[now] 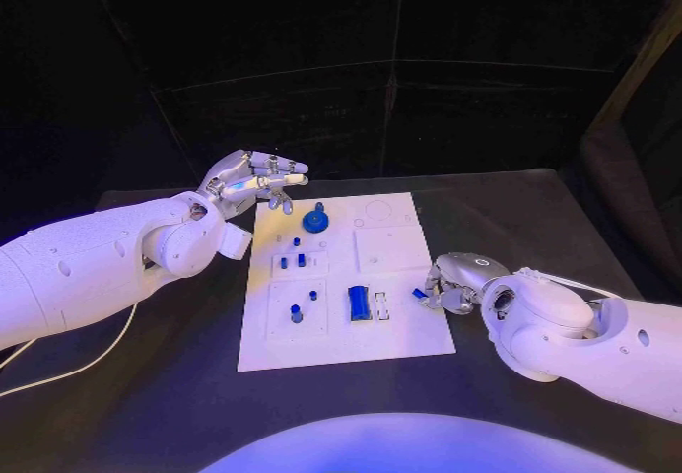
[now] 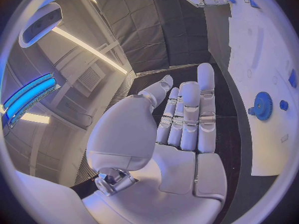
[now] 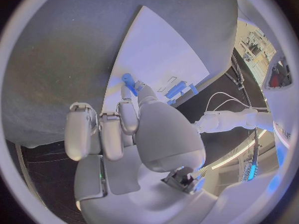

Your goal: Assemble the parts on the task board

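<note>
A white task board (image 1: 405, 335) lay lengthwise in the middle of a black table (image 1: 170, 404), its long axis running away from the robot. Seen from the head camera, the left hand (image 1: 253, 181) hung in the air just off the board's far left corner, holding nothing, its fingers (image 1: 285, 180) stretched out towards the board. The left wrist camera showed what the head view could not: those fingers (image 2: 189, 115) lay straight and pressed side by side, with the thumb set slightly apart. It also showed a blue gear (image 2: 262, 106) standing on the board near that hand; in the head view the gear (image 1: 315, 219) sat near the board's far end.

The right hand (image 1: 457, 281) rested low at the board's right edge, fingers curled inward. The head view showed a small blue peg (image 1: 421, 294) at its fingertips, but not how it was gripped. The right wrist camera made this clearer: the thumb and a finger pinched the blue peg (image 3: 129, 83), which jutted beyond the fingertips, its long axis pointing out over the board, while the other fingers (image 3: 81, 132) curled together beside it.

On the board's near half a longer blue block (image 1: 359, 303) lay with its long axis along the board's length. Several small blue pegs (image 1: 296, 312) stood in the left-hand panels.
</note>
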